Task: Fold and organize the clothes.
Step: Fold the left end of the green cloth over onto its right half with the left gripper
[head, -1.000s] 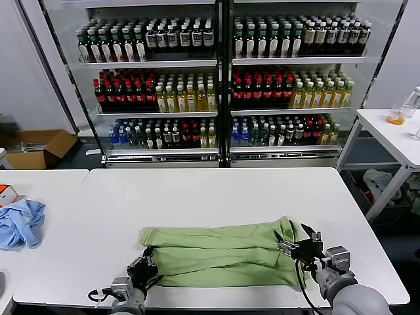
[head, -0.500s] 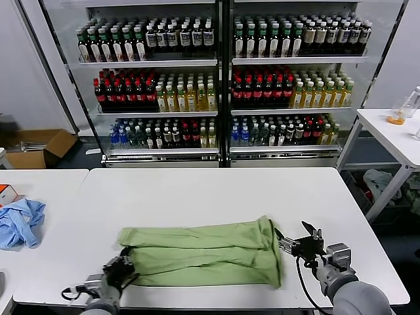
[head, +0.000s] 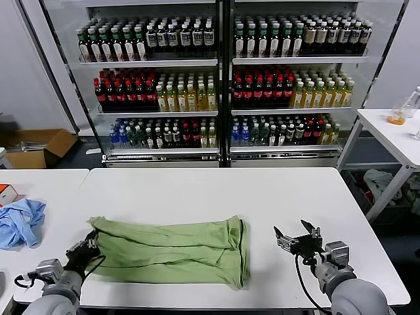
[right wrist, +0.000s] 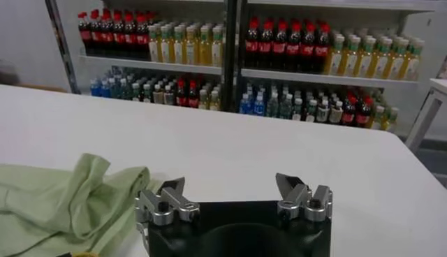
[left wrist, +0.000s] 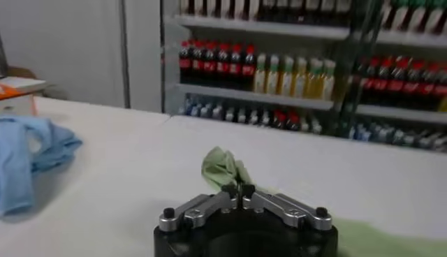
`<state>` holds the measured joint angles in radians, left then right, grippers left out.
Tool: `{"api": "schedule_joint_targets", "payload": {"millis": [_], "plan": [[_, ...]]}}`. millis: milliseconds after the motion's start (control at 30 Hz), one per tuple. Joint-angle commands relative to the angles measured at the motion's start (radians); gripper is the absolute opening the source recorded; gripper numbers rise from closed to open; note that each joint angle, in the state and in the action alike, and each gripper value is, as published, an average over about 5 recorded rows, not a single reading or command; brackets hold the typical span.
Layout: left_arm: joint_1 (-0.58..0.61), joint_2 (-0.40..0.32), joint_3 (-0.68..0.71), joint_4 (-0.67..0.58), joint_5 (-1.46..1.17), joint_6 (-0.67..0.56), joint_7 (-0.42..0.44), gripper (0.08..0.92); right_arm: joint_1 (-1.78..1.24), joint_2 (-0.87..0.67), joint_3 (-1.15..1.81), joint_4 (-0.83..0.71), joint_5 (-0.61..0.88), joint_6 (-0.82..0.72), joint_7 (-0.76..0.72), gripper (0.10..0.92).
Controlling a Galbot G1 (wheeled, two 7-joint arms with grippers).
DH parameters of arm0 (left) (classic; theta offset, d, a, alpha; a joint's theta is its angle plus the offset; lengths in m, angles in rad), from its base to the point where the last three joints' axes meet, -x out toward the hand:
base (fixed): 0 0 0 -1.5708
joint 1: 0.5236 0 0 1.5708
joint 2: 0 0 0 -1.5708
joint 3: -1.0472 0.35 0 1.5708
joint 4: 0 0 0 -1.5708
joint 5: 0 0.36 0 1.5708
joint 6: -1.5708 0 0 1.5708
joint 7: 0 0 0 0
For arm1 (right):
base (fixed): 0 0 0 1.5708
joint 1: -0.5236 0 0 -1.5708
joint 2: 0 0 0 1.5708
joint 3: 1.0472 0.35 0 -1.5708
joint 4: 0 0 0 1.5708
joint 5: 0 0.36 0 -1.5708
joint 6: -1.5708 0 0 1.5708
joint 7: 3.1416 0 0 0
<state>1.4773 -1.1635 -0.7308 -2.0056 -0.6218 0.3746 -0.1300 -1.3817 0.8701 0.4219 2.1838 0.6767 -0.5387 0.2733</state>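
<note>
The pale green shirt (head: 170, 251) lies folded into a long band across the near part of the white table (head: 216, 190). My left gripper (head: 85, 247) is shut on the shirt's left end; in the left wrist view a bunch of green cloth (left wrist: 225, 167) sticks out from between the closed fingertips (left wrist: 238, 188). My right gripper (head: 294, 235) is open and empty, to the right of the shirt's folded end and apart from it. In the right wrist view the shirt (right wrist: 63, 199) lies beside the open gripper (right wrist: 230, 185). Collar, buttons and graphic are hidden.
A light blue cloth (head: 20, 222) lies on the neighbouring table at the left, also in the left wrist view (left wrist: 28, 157). An orange box corner (head: 6, 193) sits behind it. Bottle shelves (head: 216, 79) stand behind the table. Another white table (head: 394, 134) is at the right.
My left gripper has dragged the shirt leftward along the table's near edge. My right gripper stays in place, open.
</note>
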Motion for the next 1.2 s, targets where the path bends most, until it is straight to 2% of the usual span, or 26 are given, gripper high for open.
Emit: {"api": "schedule_joint_targets", "payload": {"millis": [33, 267, 533, 733, 967, 1200], "plan": [[-0.026, -0.066, 0.157, -0.147, -0.132, 0.020, 0.054, 0.103, 0.003, -0.003, 0.002, -0.005, 0.001, -0.001, 0.000, 0.823], [-0.101, -0.169, 0.360, -0.184, -0.152, 0.040, 0.054, 0.102, 0.006, -0.007, 0.010, -0.024, 0.004, 0.000, 0.000, 0.823], [-0.205, -0.326, 0.605, -0.014, -0.084, 0.047, 0.012, 0.103, 0.007, -0.002, 0.010, -0.041, 0.003, 0.000, 0.000, 0.823], [-0.221, -0.446, 0.726, 0.107, 0.005, 0.035, -0.006, 0.104, 0.006, -0.001, 0.013, -0.044, 0.004, 0.001, -0.001, 0.823], [-0.253, -0.484, 0.764, 0.189, 0.101, 0.013, -0.014, 0.129, 0.004, -0.002, 0.016, -0.050, 0.004, 0.003, -0.003, 0.823], [-0.286, -0.478, 0.755, 0.252, 0.177, -0.001, 0.006, 0.309, 0.009, 0.003, 0.007, -0.052, 0.002, 0.004, -0.003, 0.823]]}}
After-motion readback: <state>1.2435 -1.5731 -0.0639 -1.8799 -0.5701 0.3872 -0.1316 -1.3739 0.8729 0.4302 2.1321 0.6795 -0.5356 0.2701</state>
